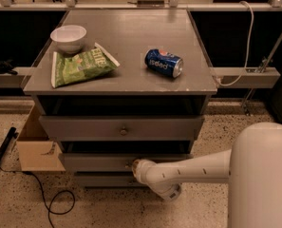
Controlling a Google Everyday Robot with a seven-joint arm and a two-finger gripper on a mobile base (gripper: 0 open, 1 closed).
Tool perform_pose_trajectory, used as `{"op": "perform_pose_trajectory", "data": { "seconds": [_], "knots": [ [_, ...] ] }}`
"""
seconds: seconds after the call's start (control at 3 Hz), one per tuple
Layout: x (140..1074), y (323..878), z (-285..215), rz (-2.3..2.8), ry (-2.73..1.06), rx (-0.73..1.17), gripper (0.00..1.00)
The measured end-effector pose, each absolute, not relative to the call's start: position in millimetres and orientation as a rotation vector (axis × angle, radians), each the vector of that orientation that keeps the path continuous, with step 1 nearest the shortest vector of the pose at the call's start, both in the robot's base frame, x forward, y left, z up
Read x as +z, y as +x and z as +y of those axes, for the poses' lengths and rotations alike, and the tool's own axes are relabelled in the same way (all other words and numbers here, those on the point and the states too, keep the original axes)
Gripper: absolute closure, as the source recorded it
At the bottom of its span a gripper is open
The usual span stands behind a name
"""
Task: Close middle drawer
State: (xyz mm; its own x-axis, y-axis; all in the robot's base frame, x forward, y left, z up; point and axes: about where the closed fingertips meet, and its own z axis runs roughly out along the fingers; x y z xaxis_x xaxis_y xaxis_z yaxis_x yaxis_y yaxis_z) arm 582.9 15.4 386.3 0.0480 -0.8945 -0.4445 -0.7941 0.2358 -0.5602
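Observation:
The middle drawer (93, 163) is the second grey front on the cabinet and stands only slightly out. My gripper (135, 165) is at the end of the white arm, pressed against the centre of that front where its knob sits. The knob is only partly hidden behind the gripper. The top drawer (83, 127), with a dark round knob (124, 131), stands out a little above it. The lowest drawer front (102, 179) shows just below.
On the cabinet top (131, 32) are a white bowl (68, 37), a green chip bag (81, 66) and a blue can (163, 63) lying on its side. A cardboard box (36, 151) stands left of the cabinet. A black cable (50, 203) lies on the floor.

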Motion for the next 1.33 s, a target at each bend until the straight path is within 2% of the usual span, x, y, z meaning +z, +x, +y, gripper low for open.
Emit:
{"op": "perform_pose_trajectory", "data": {
  "seconds": [0.67, 1.33],
  "knots": [
    [394.9, 610.8, 22.1, 1.748, -1.561, -0.245, 1.00],
    [397.3, 606.9, 18.0, 1.752, -1.550, -0.220, 1.00]
  ]
}}
